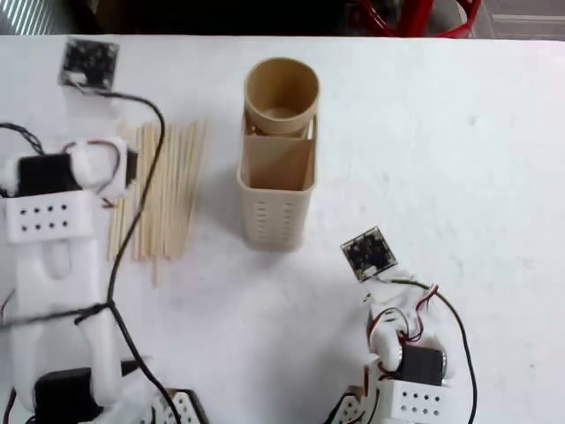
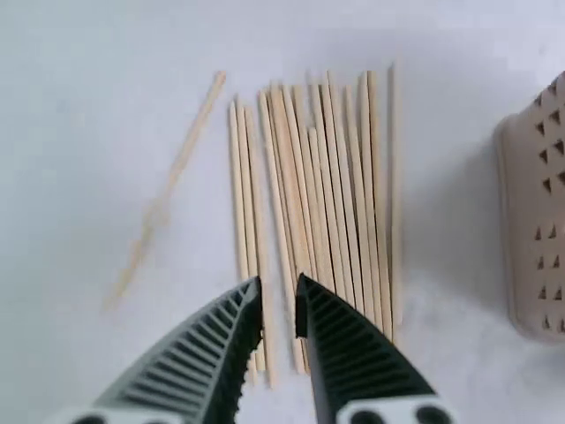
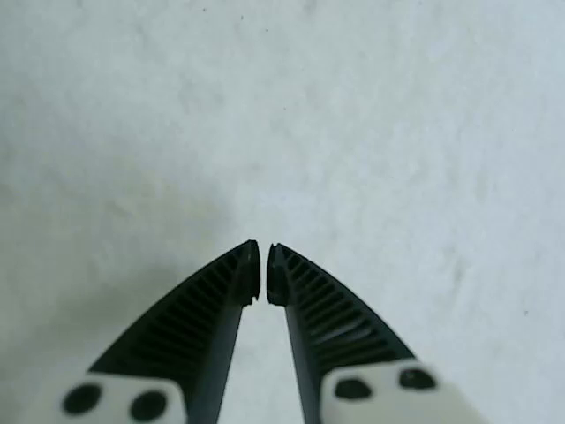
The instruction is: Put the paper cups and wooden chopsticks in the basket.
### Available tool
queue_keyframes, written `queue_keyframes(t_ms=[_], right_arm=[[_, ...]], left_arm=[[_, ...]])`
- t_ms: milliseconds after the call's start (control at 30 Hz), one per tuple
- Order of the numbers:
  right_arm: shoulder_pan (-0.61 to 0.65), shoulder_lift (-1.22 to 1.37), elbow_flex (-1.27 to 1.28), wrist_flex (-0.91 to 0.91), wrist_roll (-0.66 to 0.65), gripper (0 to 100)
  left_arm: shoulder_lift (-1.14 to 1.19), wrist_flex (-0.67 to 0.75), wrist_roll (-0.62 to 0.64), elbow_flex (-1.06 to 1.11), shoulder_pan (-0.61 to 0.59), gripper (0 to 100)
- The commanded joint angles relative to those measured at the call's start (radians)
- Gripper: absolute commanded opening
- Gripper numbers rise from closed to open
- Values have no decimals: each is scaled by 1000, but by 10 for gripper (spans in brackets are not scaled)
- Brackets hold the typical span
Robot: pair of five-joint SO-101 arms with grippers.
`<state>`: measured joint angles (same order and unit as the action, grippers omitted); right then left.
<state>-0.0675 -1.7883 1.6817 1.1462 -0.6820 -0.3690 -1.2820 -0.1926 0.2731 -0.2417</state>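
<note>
A pile of wooden chopsticks (image 1: pixel 163 190) lies flat on the white table, left of the basket (image 1: pixel 275 212). In the left wrist view my left gripper (image 2: pixel 278 287) hovers over the near end of the chopsticks (image 2: pixel 318 194), its jaws a narrow gap apart and holding nothing. One stray chopstick (image 2: pixel 172 181) lies askew beside the pile. A tan paper cup (image 1: pixel 281 95) stands upright in the far compartment of the basket; the near compartment looks empty. My right gripper (image 3: pixel 264 265) is shut over bare table, its arm (image 1: pixel 397 336) at the front right.
The perforated basket wall (image 2: pixel 538 194) stands close beside the chopstick pile. A black cable (image 1: pixel 132 221) from the left arm drapes across the chopsticks. Red chair legs (image 1: pixel 415 18) show past the table's far edge.
</note>
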Motion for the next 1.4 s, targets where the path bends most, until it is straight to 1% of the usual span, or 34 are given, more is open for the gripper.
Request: queue_keyframes(t_ms=[0, 100, 167, 233, 300, 367, 533, 700, 800, 900, 1000, 1300, 1367], right_arm=[[4, -10, 9, 8, -5, 29], [4, -10, 9, 8, -5, 29], [4, -10, 9, 8, -5, 29], [4, -10, 9, 8, -5, 29], [4, -10, 9, 8, -5, 29], [4, -10, 9, 8, -5, 29], [4, -10, 9, 8, -5, 29], [4, -10, 9, 8, -5, 29], [4, -10, 9, 8, -5, 29], [4, -10, 9, 8, -5, 29], [4, -10, 9, 8, -5, 29], [4, -10, 9, 8, -5, 29], [4, -10, 9, 8, -5, 29]], left_arm=[[-18, 144, 0, 115, 19, 94], [-15, 267, 37, 199, 79, 94], [19, 324, 58, 213, 127, 93], [99, 358, 63, 170, 148, 91], [228, 359, 80, 77, 147, 90], [377, 319, 114, -52, 133, 90], [684, 133, 109, -361, 127, 93], [869, 38, 46, -503, 111, 94], [888, -9, 28, -543, 116, 94], [895, -21, 20, -542, 131, 107], [897, -18, 21, -532, 140, 142], [905, 15, 26, -525, 166, 142], [935, 38, 25, -522, 168, 142]])
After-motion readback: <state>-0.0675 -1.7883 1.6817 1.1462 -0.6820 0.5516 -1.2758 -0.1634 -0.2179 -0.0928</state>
